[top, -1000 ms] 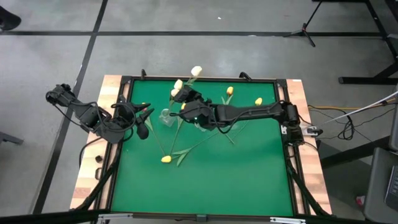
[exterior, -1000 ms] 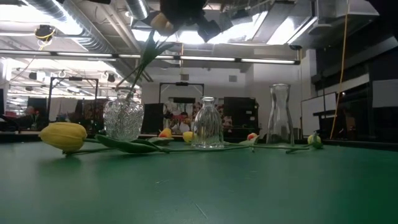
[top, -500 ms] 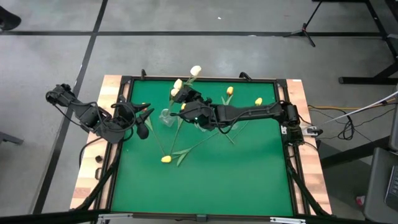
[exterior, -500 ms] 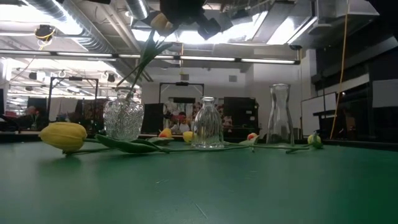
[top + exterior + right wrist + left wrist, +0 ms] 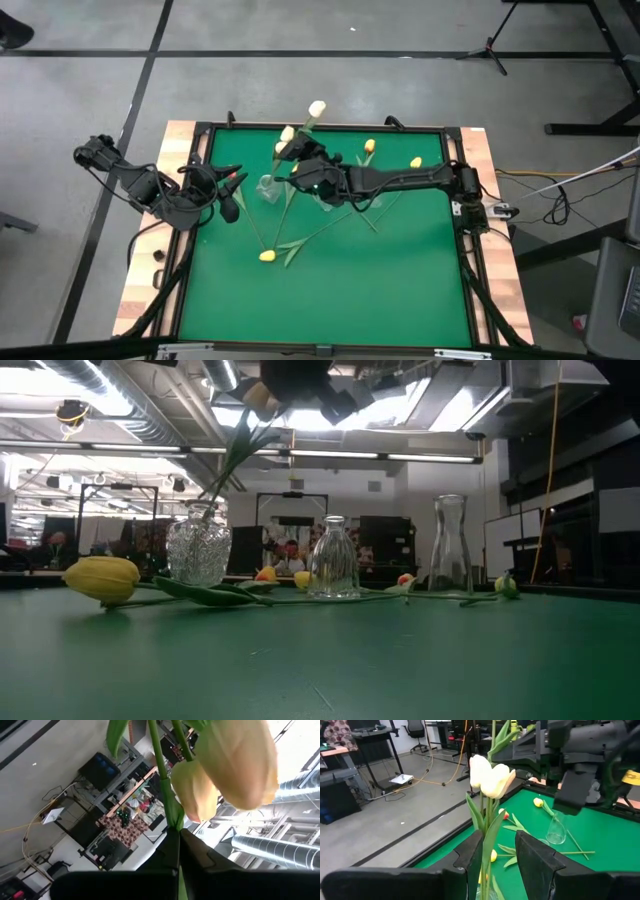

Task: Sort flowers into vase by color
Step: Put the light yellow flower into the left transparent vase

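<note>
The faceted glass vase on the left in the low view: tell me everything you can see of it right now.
The faceted vase is a squat, round, clear one of cut, textured glass with a short neck. It stands upright on the green table, left of two smoother clear vases. Green stems rise from its mouth, leaning right, towards the right end effector above, which is shut on one stem. A yellow tulip lies on the table in front of it.

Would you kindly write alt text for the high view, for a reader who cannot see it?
From above, the right claw is shut on the stem of a white tulip over a glass vase on the green table. The left claw waits at the table's left edge; yellow tulips lie loose.
</note>
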